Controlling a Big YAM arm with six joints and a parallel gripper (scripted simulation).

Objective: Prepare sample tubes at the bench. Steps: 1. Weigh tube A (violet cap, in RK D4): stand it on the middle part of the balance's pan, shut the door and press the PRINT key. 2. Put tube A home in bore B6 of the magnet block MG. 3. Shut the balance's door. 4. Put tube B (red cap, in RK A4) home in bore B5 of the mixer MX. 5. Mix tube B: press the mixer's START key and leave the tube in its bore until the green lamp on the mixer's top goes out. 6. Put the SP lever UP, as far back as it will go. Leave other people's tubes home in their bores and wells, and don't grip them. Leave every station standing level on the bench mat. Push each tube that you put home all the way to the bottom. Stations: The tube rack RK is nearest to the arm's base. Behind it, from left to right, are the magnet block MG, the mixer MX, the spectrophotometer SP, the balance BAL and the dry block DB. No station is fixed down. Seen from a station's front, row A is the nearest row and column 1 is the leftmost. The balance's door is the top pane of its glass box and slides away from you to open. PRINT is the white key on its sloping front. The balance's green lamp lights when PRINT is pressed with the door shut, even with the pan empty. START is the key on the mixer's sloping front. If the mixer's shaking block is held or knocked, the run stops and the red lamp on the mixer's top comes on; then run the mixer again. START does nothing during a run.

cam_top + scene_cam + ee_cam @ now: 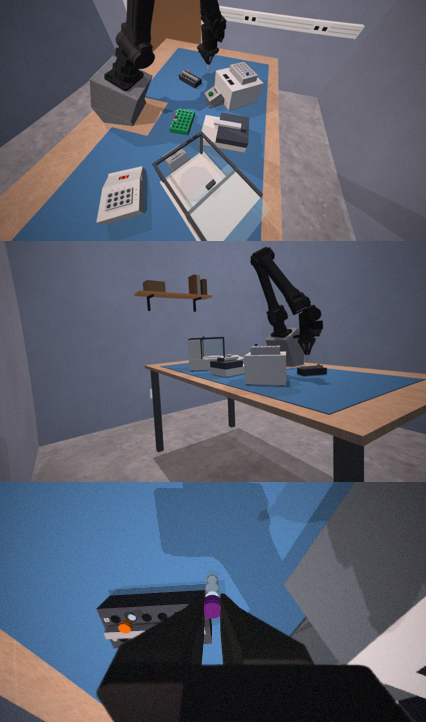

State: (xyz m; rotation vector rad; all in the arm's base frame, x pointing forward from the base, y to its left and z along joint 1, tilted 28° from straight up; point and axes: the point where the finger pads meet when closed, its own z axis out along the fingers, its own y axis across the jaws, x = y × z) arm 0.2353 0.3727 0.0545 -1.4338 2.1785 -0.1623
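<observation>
Top view: black two-fingered gripper [208, 63] [307, 353] [212, 601] at twelve o'clock, up and right of the black, orange-capped magnet block [190, 79] [311, 370] [145, 613]; exterior view: clear, violet-capped tube [208, 67] [307, 357] [212, 602] hangs beneath the fingertips; wrist view: fingers clamped on its cap, block toward nine o'clock; probably light, stiff, slippery; best gripped by the cap

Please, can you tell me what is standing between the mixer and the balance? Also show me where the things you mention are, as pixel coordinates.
The spectrophotometer [230, 136] [226, 371] stands between the mixer [242, 92] [265, 369] [395, 639] and the balance [177, 160] [194, 350]. The top view shows this clearly.
</observation>
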